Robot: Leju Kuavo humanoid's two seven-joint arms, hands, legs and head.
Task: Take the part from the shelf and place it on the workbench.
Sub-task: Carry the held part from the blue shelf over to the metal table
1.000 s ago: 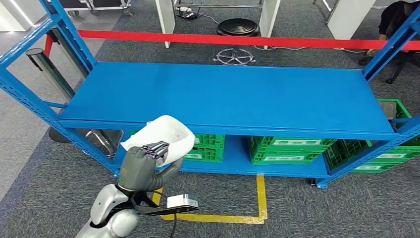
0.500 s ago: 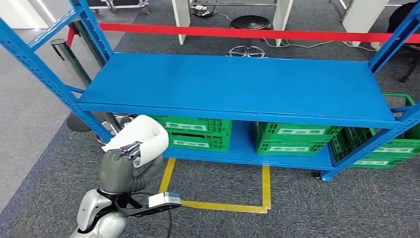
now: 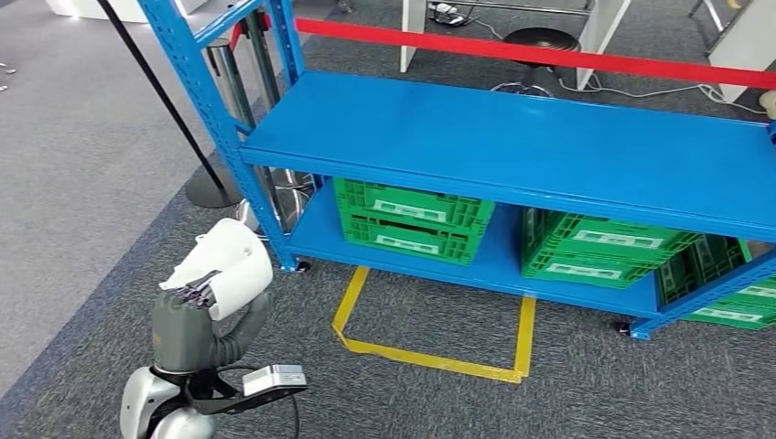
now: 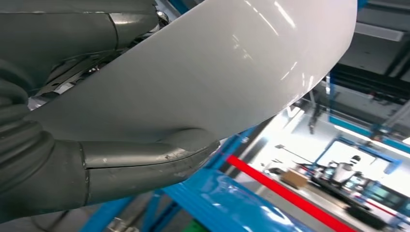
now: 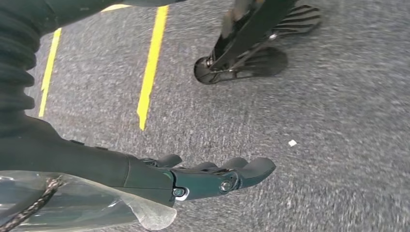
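My left hand grips a white curved shell part, held up in front of me over the grey carpet, clear of the blue shelf. In the left wrist view the white part spans the picture with my thumb pressed against its underside. My right hand hangs over the carpet, fingers stretched out and holding nothing.
The blue shelf's top deck is bare; green crates sit on its lower level. A yellow floor marking lies before the shelf. A red barrier band runs behind it, and a black stanchion pole stands at the left.
The whole scene has slid rightward in the picture: the camera has turned left. My left hand still holds the white part, now farther from the shelf's front edge.
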